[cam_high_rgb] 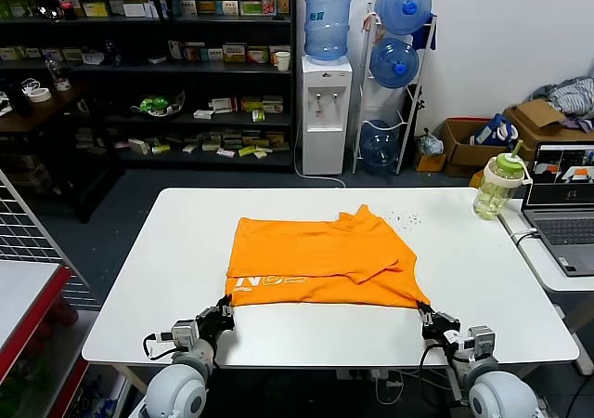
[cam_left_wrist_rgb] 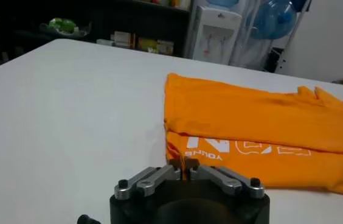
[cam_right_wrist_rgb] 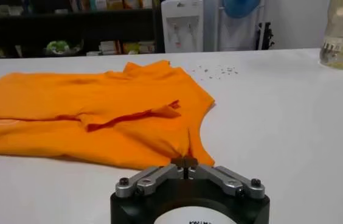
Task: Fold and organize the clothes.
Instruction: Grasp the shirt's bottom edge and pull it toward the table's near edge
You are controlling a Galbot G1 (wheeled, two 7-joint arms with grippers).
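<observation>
The bright orange T-shirt lies partly folded in the middle of the white table, its white lettering facing up along the near strip. My left gripper is shut on the shirt's near left corner, a thin fold of orange cloth pinched between its pads. At the near right corner, my right gripper is shut on the cloth as well. Both corners rest low at the table surface.
A green-capped bottle stands at the table's far right edge, beside an open laptop on a side table. Small specks lie behind the shirt. Shelves, a water dispenser and boxes stand beyond the table.
</observation>
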